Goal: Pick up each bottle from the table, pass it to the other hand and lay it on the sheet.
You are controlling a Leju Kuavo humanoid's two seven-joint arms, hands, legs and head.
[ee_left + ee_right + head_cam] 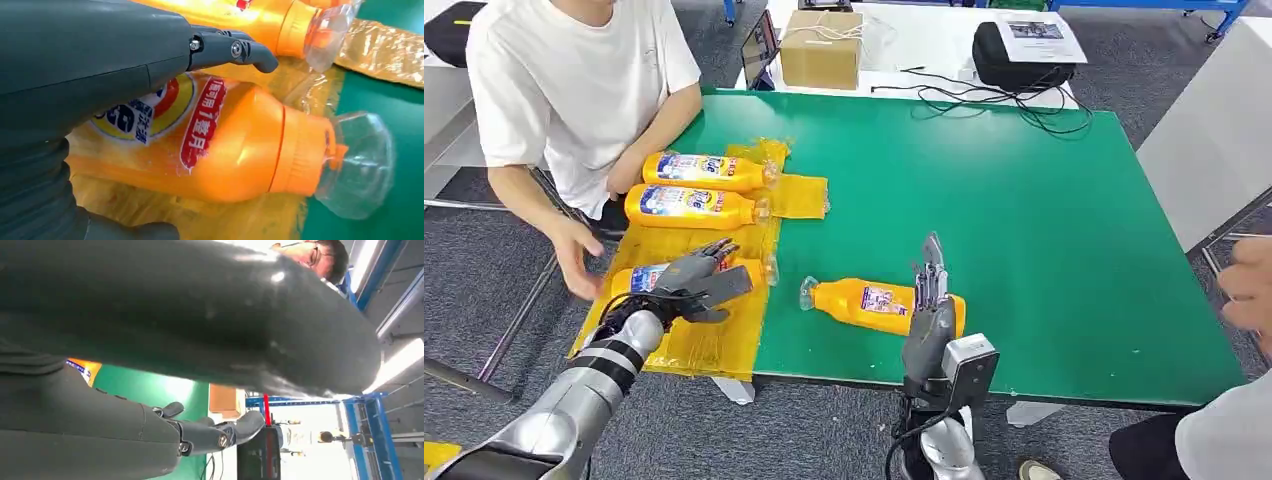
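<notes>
Two orange bottles lie side by side on the yellow sheet at the table's left. A third orange bottle lies on the sheet nearer me, clear cap toward the green. My left hand hovers just over it with fingers spread, not gripping. A fourth orange bottle lies on the green table near the front edge. My right hand stands upright at that bottle's base end, fingers straight and holding nothing.
A person in a white shirt sits at the left, one hand beside the sheet. Another person's hand is at the right edge. A cardboard box, a black bag and cables lie beyond the table's far edge.
</notes>
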